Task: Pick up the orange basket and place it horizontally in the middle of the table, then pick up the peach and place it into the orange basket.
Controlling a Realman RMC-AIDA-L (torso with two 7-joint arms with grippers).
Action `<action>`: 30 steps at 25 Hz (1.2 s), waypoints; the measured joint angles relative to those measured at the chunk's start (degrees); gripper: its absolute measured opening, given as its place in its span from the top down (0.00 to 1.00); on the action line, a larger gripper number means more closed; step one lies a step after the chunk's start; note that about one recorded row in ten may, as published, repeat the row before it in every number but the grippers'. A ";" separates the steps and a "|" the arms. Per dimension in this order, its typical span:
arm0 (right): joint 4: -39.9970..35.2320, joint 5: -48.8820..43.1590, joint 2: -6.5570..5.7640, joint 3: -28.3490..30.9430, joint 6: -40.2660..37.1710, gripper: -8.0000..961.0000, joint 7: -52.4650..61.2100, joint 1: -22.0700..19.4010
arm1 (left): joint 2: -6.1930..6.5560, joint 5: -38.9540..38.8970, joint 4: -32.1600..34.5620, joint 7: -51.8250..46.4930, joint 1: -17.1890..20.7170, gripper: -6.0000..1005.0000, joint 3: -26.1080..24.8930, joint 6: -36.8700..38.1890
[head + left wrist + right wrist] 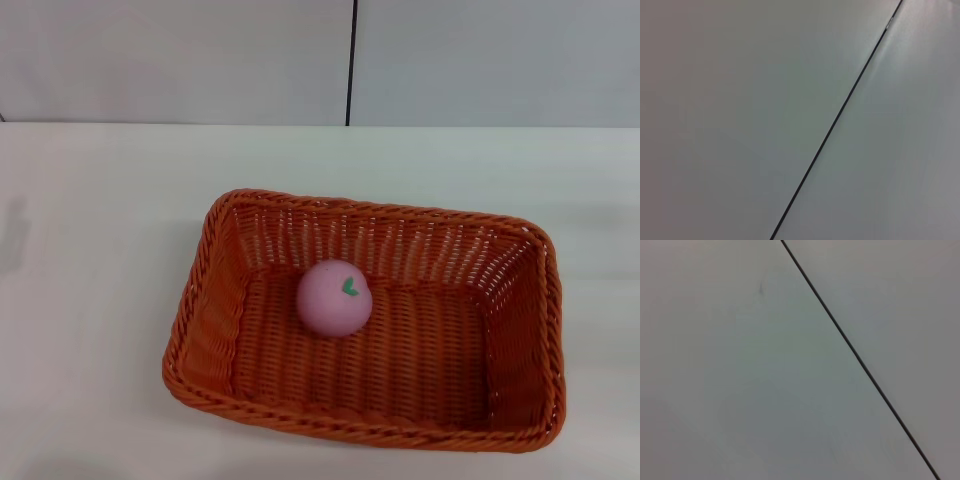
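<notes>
Orange basket (pixel 365 340) sits long side across on the table (pixel 90 300), roughly mid-table and a little toward my right. Peach (pixel 334 297) rests on the basket floor, left of its centre, leaf mark up. I judge both placements done; nothing is left but to keep the arms clear. Head view alone shows the task's things and shows neither gripper, so I cannot tell their finger state. Both wrist views show only a plain pale wall with one dark seam (pixel 840 112).
</notes>
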 joint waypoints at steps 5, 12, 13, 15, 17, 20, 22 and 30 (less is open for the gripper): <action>0.03 0.00 0.03 0.21 0.29 0.57 -0.09 -0.14 | 0.00 0.01 -0.03 -0.09 -0.20 0.32 -0.31 0.03; 0.03 0.00 0.03 0.52 0.74 0.57 -0.11 -0.25 | 0.01 0.01 -0.18 -0.24 -0.33 0.32 -0.46 0.06; 0.04 0.00 0.03 0.55 0.74 0.57 -0.12 -0.25 | 0.00 0.01 -0.20 -0.27 -0.33 0.32 -0.47 0.06; 0.13 0.00 0.03 0.56 0.74 0.57 -0.12 -0.25 | 0.00 0.00 -0.30 -0.36 -0.32 0.32 -0.49 0.06; 0.23 -0.01 0.03 0.57 0.74 0.57 -0.14 -0.24 | 0.02 0.01 -0.59 -0.42 -0.28 0.32 -0.50 0.06; 0.27 -0.01 0.03 0.57 0.80 0.57 -0.15 -0.22 | 0.07 0.01 -0.84 -0.43 -0.16 0.32 -0.51 0.06; 0.29 -0.01 0.03 0.57 0.82 0.57 -0.16 -0.22 | 0.08 0.01 -0.84 -0.43 -0.08 0.32 -0.52 0.06; 0.51 -0.01 0.03 0.57 0.82 0.57 -0.19 -0.20 | 0.05 0.01 -0.82 -0.43 0.11 0.32 -0.55 0.05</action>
